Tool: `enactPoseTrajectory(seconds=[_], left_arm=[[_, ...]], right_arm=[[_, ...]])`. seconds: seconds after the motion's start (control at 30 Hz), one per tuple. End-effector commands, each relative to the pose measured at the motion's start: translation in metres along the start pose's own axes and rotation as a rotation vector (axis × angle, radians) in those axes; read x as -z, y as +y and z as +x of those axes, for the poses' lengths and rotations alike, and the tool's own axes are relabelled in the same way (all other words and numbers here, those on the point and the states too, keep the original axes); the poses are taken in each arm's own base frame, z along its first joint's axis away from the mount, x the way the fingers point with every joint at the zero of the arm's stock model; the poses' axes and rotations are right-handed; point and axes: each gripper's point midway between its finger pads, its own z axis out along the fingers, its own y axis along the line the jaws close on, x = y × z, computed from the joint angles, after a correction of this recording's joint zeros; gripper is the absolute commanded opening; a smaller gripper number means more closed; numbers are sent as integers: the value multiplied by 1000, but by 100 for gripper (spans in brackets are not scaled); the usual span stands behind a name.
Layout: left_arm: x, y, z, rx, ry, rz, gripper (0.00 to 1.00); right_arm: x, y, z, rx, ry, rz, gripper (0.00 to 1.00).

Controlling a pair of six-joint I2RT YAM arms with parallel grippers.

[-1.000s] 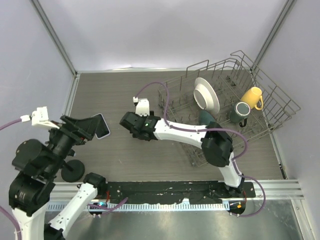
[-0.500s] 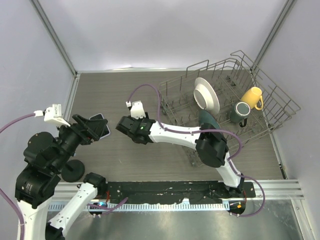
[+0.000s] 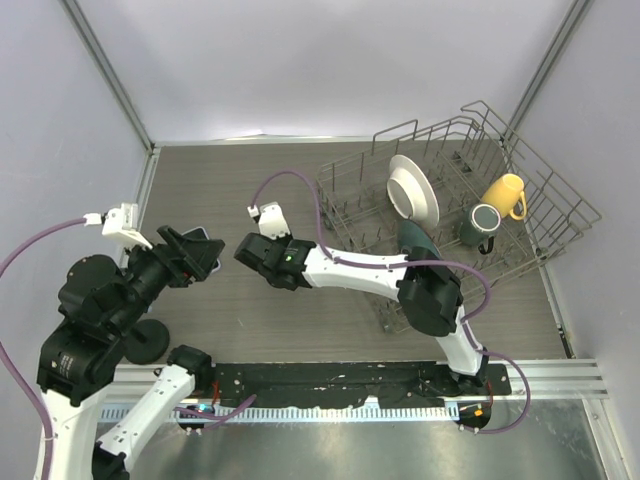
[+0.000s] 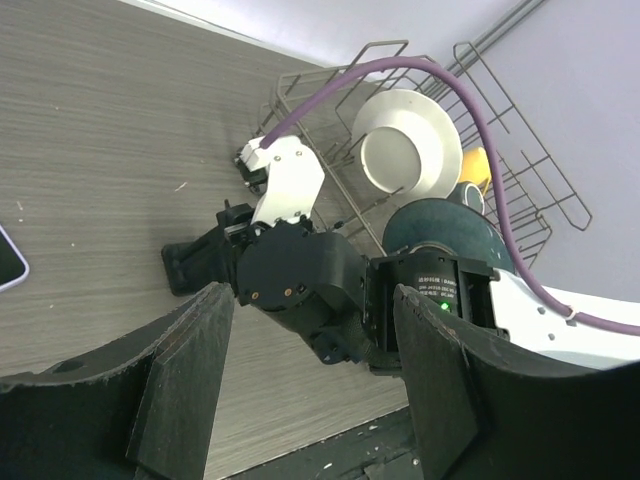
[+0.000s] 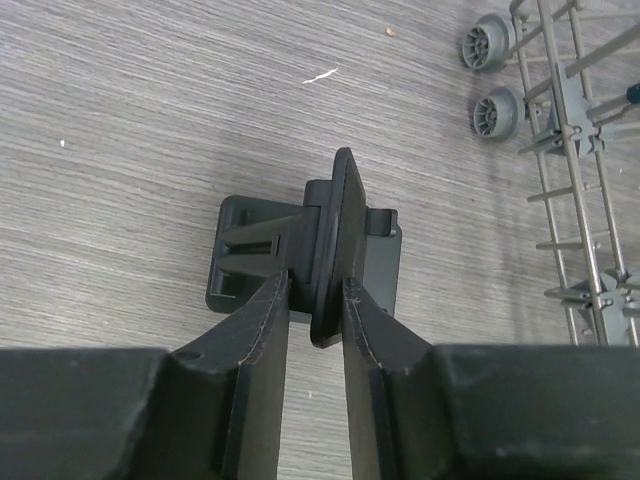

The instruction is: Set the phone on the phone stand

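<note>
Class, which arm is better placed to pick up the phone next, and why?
Left. The left gripper is open and well above the phone, while the right gripper is shut on the phone stand.

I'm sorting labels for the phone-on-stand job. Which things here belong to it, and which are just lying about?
Belong to the job:
phone
phone stand, clamped in the right gripper

Just lying about:
dish rack
white plate
yellow mug
green mug
black disc at the near left, unclear what it is
</note>
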Motion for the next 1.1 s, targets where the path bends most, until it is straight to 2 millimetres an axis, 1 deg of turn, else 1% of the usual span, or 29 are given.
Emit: enactPoseTrajectory(seconds=[0.0,0.03,0.07,0.1,0.13,0.2,0.23,0.27,0.3,0.33,0.37,0.47,0.5,0.53,0.57,0.6,0.63,0.67,0.7,0.73,0.8,0.83,0.87,0.9,0.97,1.0,1.03,1.07], left_arm=[[-5,-11,-5,-20,-1,49,69],[-5,-11,-5,-21,3,48,69],[-2,-14,-8,-23,-8,55,69],[-1,-14,-10,-29,-10,55,69],[1,-14,-14,-33,-23,51,69],[8,-17,-23,-45,-46,49,69],[10,-17,-27,-51,-60,41,69],[16,-21,-34,-55,-74,45,69],[19,-23,-37,-61,-81,45,69],[24,-24,-41,-67,-92,47,69],[30,-27,-48,-66,-116,47,69],[41,-33,-58,-62,-151,67,69],[42,-34,-59,-60,-157,69,69],[44,-36,-61,-57,-162,74,69],[46,-37,-62,-53,-166,75,69],[47,-37,-62,-51,-167,78,69],[47,-38,-63,-50,-168,79,69],[47,-37,-62,-50,-163,76,69],[47,-37,-62,-51,-162,75,69],[47,-37,-62,-52,-163,74,69],[47,-35,-60,-57,-153,67,70],[48,-35,-59,-58,-152,68,70],[48,-34,-58,-58,-150,66,70],[49,-34,-57,-58,-148,65,70],[48,-32,-56,-53,-147,61,70],[48,-32,-55,-52,-144,63,70],[46,-31,-54,-52,-142,58,70],[46,-31,-53,-50,-139,58,70]], right_arm=[[22,8,-33,49,-108,-59,0],[25,10,-32,77,-116,-68,0],[28,13,-38,134,-147,-76,0],[32,14,-42,153,-169,-76,0],[39,18,-38,199,-183,-86,0],[51,33,-46,288,-246,-163,0],[66,42,-35,349,-273,-226,0],[85,69,-43,337,-358,-364,0],[98,77,-44,425,-421,-416,0],[108,81,-33,456,-450,-476,0],[132,105,-35,454,-522,-617,1],[150,128,-32,474,-576,-765,1],[158,141,-27,501,-585,-847,0],[163,147,-29,525,-612,-875,0],[161,157,-22,552,-609,-906,0],[168,168,-15,592,-616,-976,1],[173,175,-21,610,-642,-994,0],[168,184,-9,645,-622,-1022,1],[169,189,-5,671,-624,-1048,0],[175,197,-8,683,-638,-1082,0],[170,205,4,742,-609,-1110,1],[177,211,-4,748,-626,-1136,0],[175,212,1,783,-612,-1139,0],[176,219,0,795,-616,-1150,0],[172,222,7,850,-600,-1162,1],[172,226,6,864,-601,-1170,0],[172,229,11,886,-588,-1191,0],[169,227,20,921,-547,-1197,0]])
